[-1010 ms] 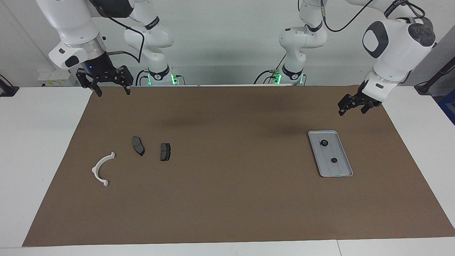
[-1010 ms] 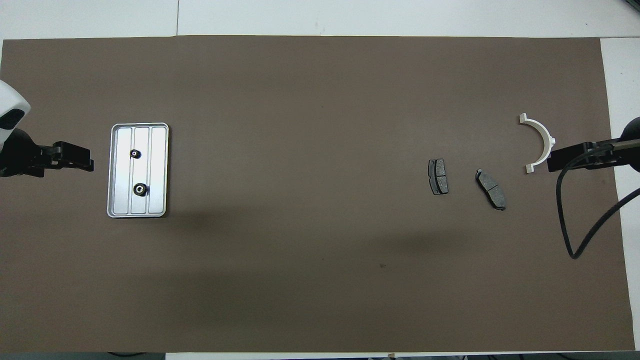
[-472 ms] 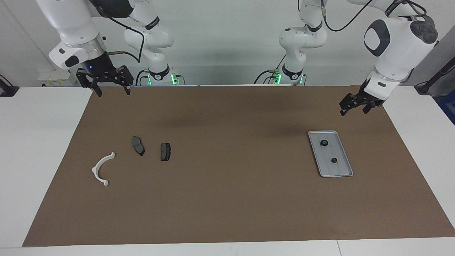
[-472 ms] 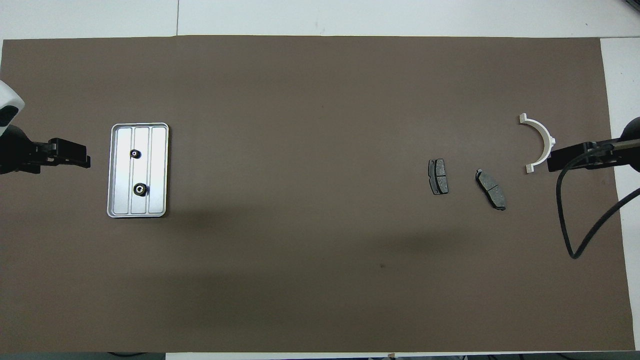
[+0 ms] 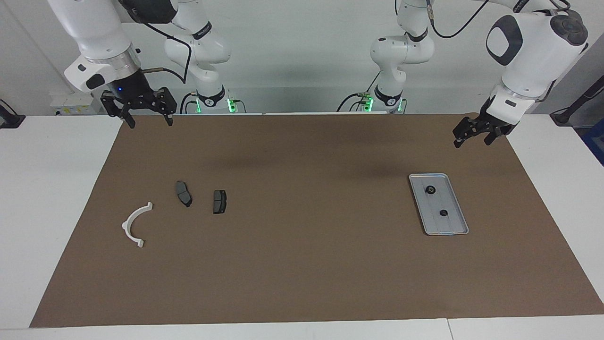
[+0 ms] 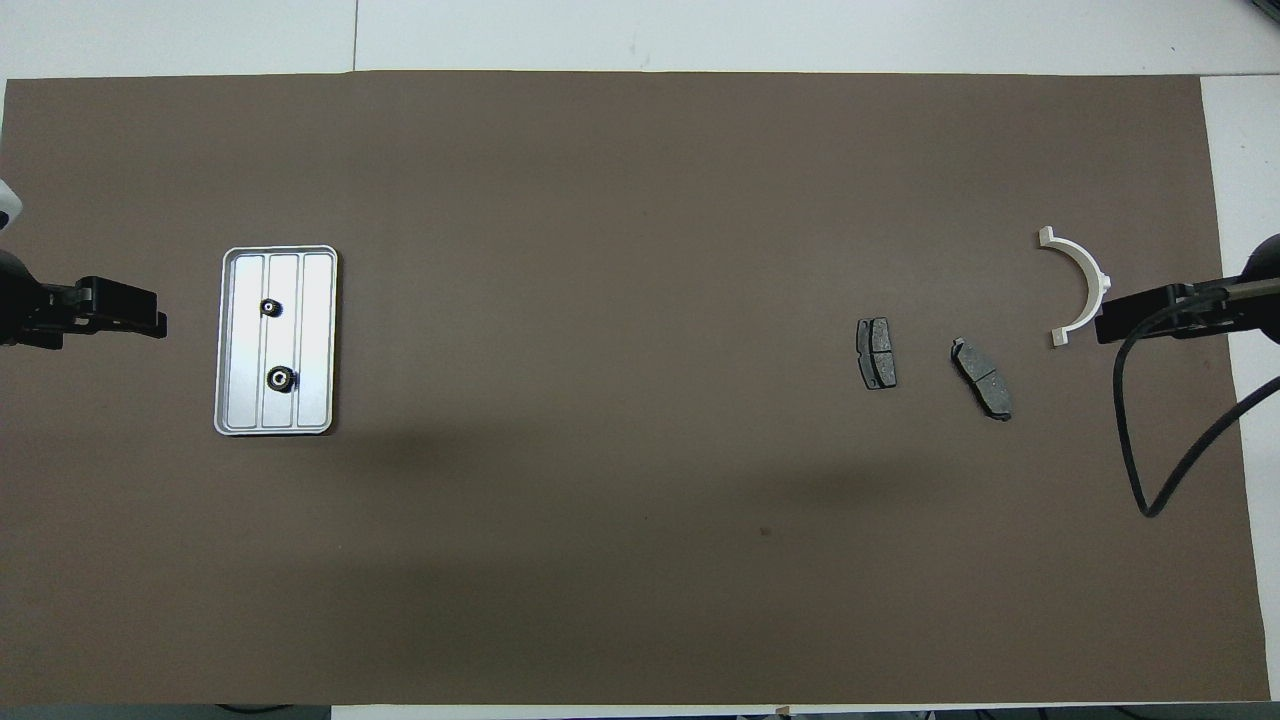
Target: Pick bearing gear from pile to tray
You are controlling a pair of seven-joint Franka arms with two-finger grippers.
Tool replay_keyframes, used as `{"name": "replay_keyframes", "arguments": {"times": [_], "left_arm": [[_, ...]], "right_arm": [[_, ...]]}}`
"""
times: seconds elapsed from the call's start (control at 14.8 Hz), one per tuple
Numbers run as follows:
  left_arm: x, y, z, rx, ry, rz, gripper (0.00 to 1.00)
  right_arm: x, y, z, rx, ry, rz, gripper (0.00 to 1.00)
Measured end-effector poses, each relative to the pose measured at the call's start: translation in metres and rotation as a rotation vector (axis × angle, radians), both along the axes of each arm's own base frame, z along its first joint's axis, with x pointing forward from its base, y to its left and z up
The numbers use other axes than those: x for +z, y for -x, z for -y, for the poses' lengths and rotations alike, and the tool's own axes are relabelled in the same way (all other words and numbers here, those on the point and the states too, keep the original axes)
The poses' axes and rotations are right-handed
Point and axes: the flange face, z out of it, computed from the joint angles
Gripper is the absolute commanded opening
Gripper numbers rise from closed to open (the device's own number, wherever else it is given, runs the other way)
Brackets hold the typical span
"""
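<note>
Facing view: the tray [image 5: 453,225], holding two bearing gears [image 5: 430,190], lies toward the left arm's end of the surface [image 5: 306,264], whose middle lies bare. Left gripper [image 5: 473,136] and right gripper [image 5: 147,116], both spread and empty, hang over the middles of the mat's short ends, with the pile [image 5: 185,193] toward the right arm's end.

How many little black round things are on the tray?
2, both on the tray: one nearer the robots, one farther. None seems hidden.

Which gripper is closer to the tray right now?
Left. The left gripper hangs open in the air by the tray's end of the table, near the middle of the mat's short edge. The right gripper waits open at the other end, above the middle of the mat's short edge.
</note>
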Motion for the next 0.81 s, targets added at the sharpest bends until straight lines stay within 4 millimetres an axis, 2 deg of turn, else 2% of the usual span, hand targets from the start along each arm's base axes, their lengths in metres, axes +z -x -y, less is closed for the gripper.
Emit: {"name": "replay_keyframes", "arguments": {"times": [0.81], "left_arm": [[0.0022,0.0009,0.0041,-0.008,0.000,-0.003,1.00]], "right_arm": [[0.0000,0.0000,0.0001,0.000,0.000,0.000,1.00]]}}
